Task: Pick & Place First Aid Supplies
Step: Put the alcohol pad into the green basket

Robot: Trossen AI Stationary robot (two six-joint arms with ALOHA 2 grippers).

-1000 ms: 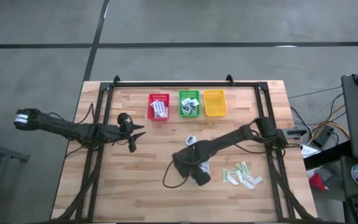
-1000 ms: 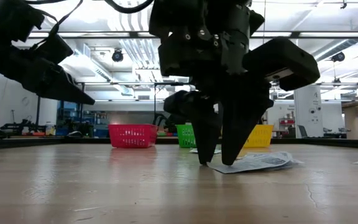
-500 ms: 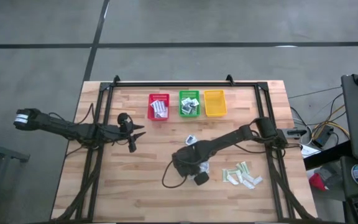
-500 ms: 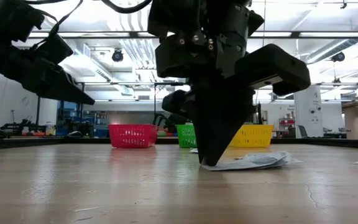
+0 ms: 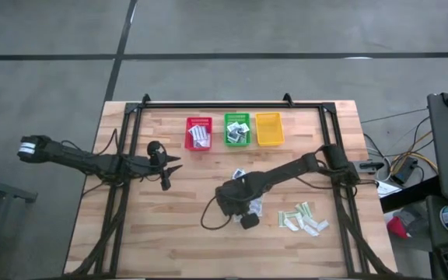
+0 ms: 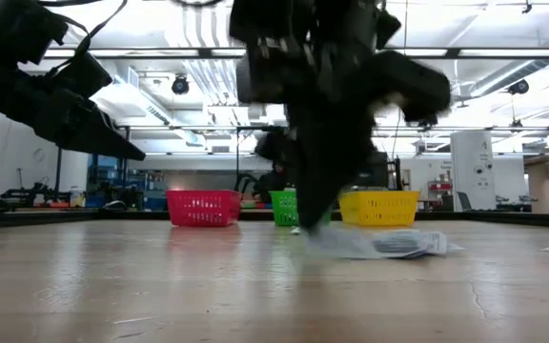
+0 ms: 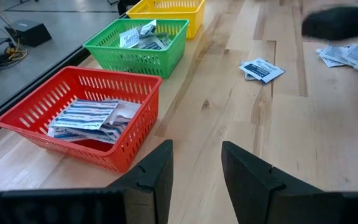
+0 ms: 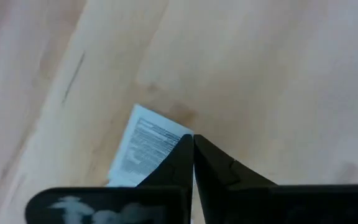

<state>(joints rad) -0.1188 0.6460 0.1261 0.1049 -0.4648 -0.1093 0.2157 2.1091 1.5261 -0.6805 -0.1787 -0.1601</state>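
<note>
Wood table (image 5: 169, 225): right gripper (image 8: 193, 146) fingers pinch white packet (image 8: 146, 149), print unreadable

In the low view the right arm's dark hand (image 6: 327, 205) is smeared by motion blur; its fingers hide part of the white printed packet (image 8: 146, 144).
</note>
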